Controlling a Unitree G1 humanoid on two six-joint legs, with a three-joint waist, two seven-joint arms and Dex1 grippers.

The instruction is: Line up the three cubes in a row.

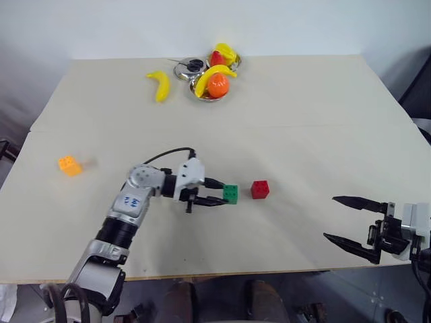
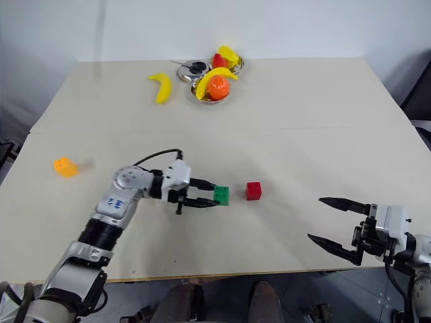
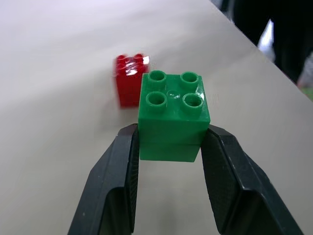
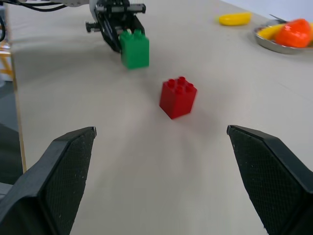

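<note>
Left wrist view showed the green cube (image 3: 173, 115) pinched between the two black fingers (image 3: 115, 186) of the left gripper (image 1: 217, 200), which was closed on the cube's lower side walls with the studs facing up. The red cube (image 1: 260, 189) was seen just beside it, a small gap between them, near the middle of the table (image 1: 323, 128). The orange-yellow cube (image 1: 69, 165) was found well apart from both, close to the table's left edge. The right gripper (image 1: 349, 224) was held off the table's right near corner, jaws spread wide and nothing between them.

The cubes were judged to be light, rigid, hollow plastic, unlikely to be damaged by a firm squeeze. Their smooth glossy walls were thought likely to slip or twist if caught only at a corner, so a hold across two opposite flat faces, low and square as on the green one, was taken as the sound choice. The studded top was considered a poor place to grip. Being so light, a cube could be knocked aside by a passing finger, and the red one was judged at risk of being nudged if the green were set down too close.

With green almost beside red, two of the three were judged nearly in line; the orange-yellow cube was not yet brought over. A banana (image 1: 159, 85) and a bowl (image 1: 200, 90) of fruit lay at the far edge, clear of the work.
</note>
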